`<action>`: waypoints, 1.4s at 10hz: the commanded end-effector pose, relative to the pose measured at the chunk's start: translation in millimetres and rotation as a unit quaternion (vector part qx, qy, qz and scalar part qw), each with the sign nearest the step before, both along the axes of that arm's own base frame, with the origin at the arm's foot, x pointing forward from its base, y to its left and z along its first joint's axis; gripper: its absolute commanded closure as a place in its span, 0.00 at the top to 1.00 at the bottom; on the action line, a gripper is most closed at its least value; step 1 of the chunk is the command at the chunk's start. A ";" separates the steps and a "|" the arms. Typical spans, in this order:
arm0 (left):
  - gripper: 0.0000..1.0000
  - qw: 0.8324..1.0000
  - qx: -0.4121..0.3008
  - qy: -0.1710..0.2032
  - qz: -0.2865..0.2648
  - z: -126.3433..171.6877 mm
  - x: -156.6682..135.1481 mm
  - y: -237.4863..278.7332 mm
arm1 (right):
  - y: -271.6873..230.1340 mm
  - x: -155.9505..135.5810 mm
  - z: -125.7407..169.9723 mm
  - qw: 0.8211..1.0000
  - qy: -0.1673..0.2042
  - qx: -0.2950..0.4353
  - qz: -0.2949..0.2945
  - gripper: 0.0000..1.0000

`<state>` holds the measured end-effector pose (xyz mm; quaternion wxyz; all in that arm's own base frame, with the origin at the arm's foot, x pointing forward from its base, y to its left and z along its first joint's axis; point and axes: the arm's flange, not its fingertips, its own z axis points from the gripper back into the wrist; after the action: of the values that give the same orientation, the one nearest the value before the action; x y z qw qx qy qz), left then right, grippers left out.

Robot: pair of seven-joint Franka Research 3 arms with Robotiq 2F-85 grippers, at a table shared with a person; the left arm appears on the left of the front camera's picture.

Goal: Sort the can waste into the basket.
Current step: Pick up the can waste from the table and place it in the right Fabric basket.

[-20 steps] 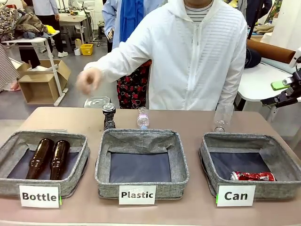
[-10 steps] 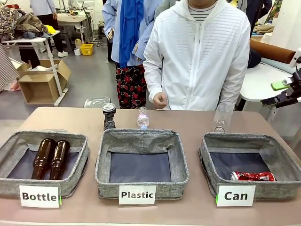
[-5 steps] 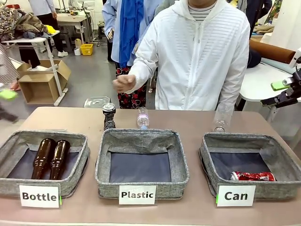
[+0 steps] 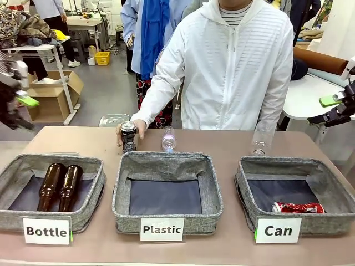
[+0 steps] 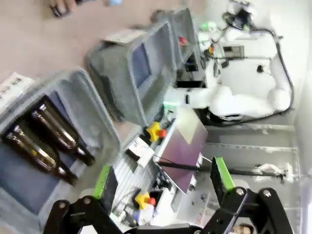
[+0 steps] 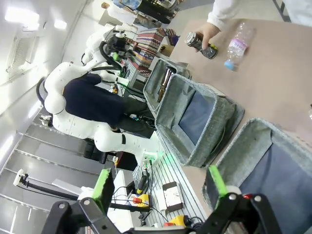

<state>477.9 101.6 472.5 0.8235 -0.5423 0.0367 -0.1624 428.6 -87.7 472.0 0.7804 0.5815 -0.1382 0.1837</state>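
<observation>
Left claw [image 5: 163,178] wide | right claw [image 6: 158,181] wide | hand [image 4: 138,126] on dark can [image 4: 129,146] behind Plastic basket [image 4: 166,160]

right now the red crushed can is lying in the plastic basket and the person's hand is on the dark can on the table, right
Not quite. The front view shows the red crushed can lying in the basket labelled Can, near its front right corner. The rest holds: the person's hand is on the dark can on the table.
</observation>
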 end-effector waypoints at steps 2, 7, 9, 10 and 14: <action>1.00 0.991 -0.105 -0.062 0.061 57.4 -111.3 110.2 | -1.8 -1.3 1.5 1.000 -0.009 -0.004 0.003 1.00; 1.00 0.973 -0.156 -0.108 0.129 36.1 -188.5 155.5 | -1.8 -1.3 1.5 1.000 -0.009 -0.004 0.003 1.00; 1.00 0.981 -0.123 -0.099 0.114 42.8 -157.8 124.2 | -1.8 -1.3 1.5 1.000 -0.009 -0.004 0.003 1.00; 1.00 0.985 -0.098 -0.083 0.112 43.4 -135.5 104.4 | -1.8 -1.3 1.5 1.000 -0.009 -0.004 0.003 1.00; 1.00 0.997 -0.043 -0.021 0.052 29.4 -74.4 39.2 | -1.8 -1.3 1.5 1.000 -0.009 -0.004 0.003 1.00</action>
<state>400.5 136.5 499.8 0.8015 -0.5816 -0.0375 -0.1342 428.7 -88.0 472.3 0.7805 0.5813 -0.1386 0.1837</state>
